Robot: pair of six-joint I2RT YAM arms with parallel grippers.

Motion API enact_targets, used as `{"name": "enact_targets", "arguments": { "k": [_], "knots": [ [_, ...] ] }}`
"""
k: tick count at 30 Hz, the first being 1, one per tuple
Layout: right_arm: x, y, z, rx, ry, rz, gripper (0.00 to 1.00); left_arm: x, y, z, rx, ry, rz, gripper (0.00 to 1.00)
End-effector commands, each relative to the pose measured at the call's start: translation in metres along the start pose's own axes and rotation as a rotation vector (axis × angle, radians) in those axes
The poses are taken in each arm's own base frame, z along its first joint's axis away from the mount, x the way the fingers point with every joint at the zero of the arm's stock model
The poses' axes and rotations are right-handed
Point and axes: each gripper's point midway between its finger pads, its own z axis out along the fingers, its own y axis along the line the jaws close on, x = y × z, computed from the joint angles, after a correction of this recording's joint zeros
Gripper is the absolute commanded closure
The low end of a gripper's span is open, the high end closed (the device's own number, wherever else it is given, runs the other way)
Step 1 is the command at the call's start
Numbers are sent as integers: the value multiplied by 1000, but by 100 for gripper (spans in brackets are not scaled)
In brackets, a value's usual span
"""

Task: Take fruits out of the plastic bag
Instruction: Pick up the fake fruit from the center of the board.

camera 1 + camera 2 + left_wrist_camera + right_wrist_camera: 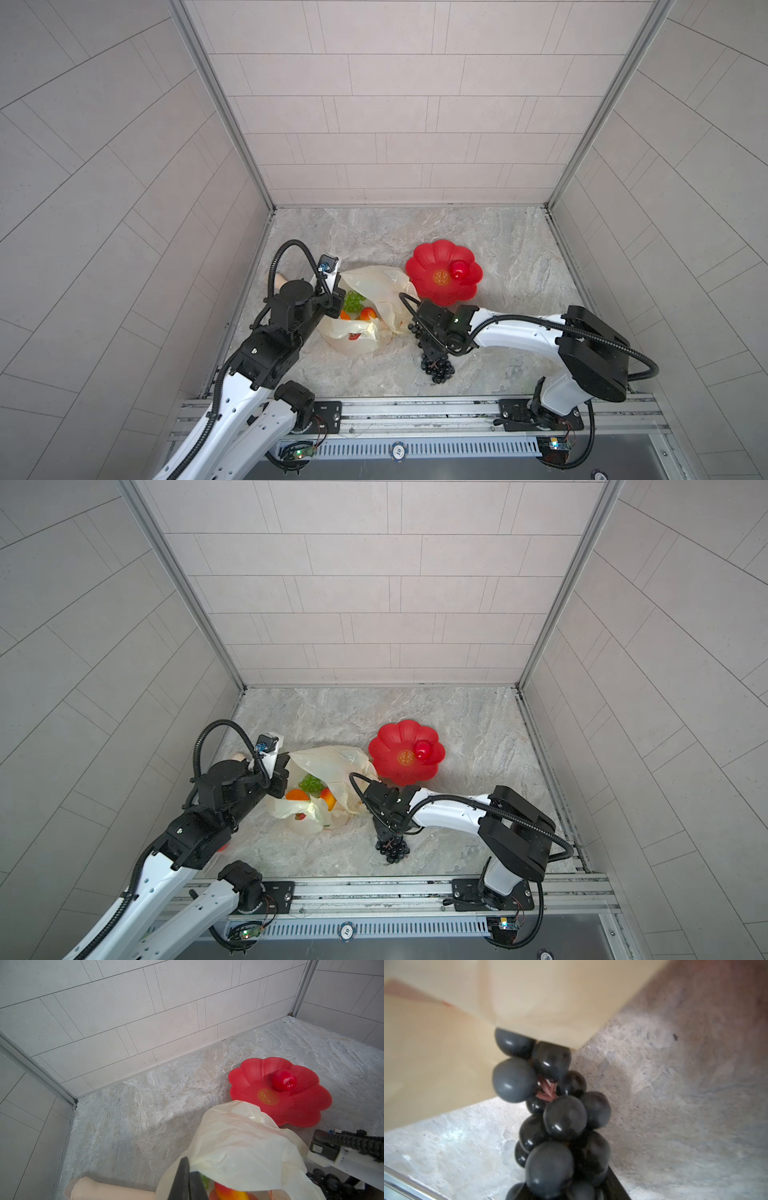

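The pale yellow plastic bag (374, 282) lies on the stone table with its mouth open toward the front. My left gripper (188, 1180) is shut on the bag's rim at its left side. Inside I see a green grape bunch (354, 300), an orange (297, 794) and a yellow-red mango (230, 1192). To the right of the bag, my right gripper (430, 347) is closing on the dark purple grape bunch (564, 1118). The bunch lies on the table surface. One red apple (458, 270) sits on the red plate.
The red flower-shaped plate (432, 286) stands behind my right gripper, touching the bag's far corner. A beige stick (108, 1188) lies left of the bag, behind my left arm. Tiled walls close the table on the left, right and back.
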Motion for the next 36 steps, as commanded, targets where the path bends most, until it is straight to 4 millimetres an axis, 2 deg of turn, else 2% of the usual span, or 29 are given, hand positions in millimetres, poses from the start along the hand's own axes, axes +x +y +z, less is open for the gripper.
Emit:
{"name": "enact_targets", "arguments": {
  "k": [1,6,10,19,22,29,33,36],
  "knots": [
    [12,-6,-1,29,42,-2,69,1,1,0,-6,-2,-1,100],
    [4,-3,-32,13,1,-12,76,0,1,1,-5,-6,2,100],
    [-7,-6,-74,18,-71,-18,77,-1,1,1,-5,-9,2,100],
    [-36,-30,-164,69,-257,-12,78,1,0,3,-5,-12,-11,100],
    [-48,-37,-188,75,-353,-10,78,2,0,2,-5,-12,-12,100],
    [-65,-51,-222,55,-443,27,79,2,1,4,-9,-10,-9,100],
    [-83,-63,-245,69,-489,37,79,1,1,3,-9,-13,-11,100],
    [-99,-75,-250,79,-499,46,79,1,1,3,-9,-16,-14,100]
  ]
}}
